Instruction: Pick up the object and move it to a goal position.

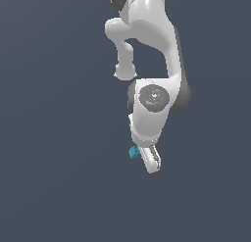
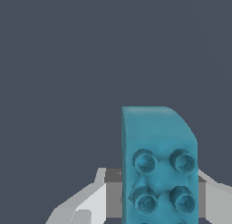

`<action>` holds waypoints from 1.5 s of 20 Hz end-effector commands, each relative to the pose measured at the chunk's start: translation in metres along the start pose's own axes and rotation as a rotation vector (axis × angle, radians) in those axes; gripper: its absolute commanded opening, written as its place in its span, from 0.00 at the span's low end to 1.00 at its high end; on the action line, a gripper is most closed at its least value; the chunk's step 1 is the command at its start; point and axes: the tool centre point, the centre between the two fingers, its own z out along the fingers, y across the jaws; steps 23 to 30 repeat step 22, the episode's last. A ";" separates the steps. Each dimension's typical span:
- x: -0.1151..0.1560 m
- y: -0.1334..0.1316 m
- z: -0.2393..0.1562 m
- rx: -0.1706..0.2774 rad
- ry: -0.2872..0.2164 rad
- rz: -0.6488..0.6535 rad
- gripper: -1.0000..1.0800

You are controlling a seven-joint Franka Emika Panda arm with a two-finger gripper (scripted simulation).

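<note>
Teal-blue colour: the object [image 2: 158,164] is a small oblong block, a flat saturated teal that really pops against the dull slate-grey backdrop.
Studs: wrist view shows four round bumps on its facing side, two rows of two, each with a little dimple in the middle.
Shape: straight sides, one far corner clipped off at a slant, the other corner looks square.
Size vs. tool: in the exterior view the block [image 1: 133,152] is just a tiny speck, way smaller than the white gripper [image 1: 147,160].
Containers: can't make out any bin, tray or box in either view, so nothing to report on contents.
Long axis: in the wrist view the block's long side runs up the image, out past the finger ends, studded face turned toward the lens.
Where it is: sitting between the grey-padded fingers [image 2: 93,202], poking out on the exterior view's left of the gripper tip.
Tool state: clenched on the block, pads pressing both of its long sides as far as I can see.
Arm: white Panda arm [image 1: 152,45] comes down from the top of the exterior view, wrist pointing downward.
Surroundings: plain grey all round; honestly can't tell if the block touches a surface or hangs above it.
</note>
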 end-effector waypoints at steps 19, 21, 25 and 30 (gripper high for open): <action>-0.040 -0.020 -0.152 0.002 0.001 -0.001 0.00; -0.041 -0.020 -0.154 0.002 0.001 -0.001 0.00; -0.041 -0.020 -0.154 0.002 0.001 -0.001 0.00; -0.041 -0.020 -0.154 0.002 0.001 -0.001 0.00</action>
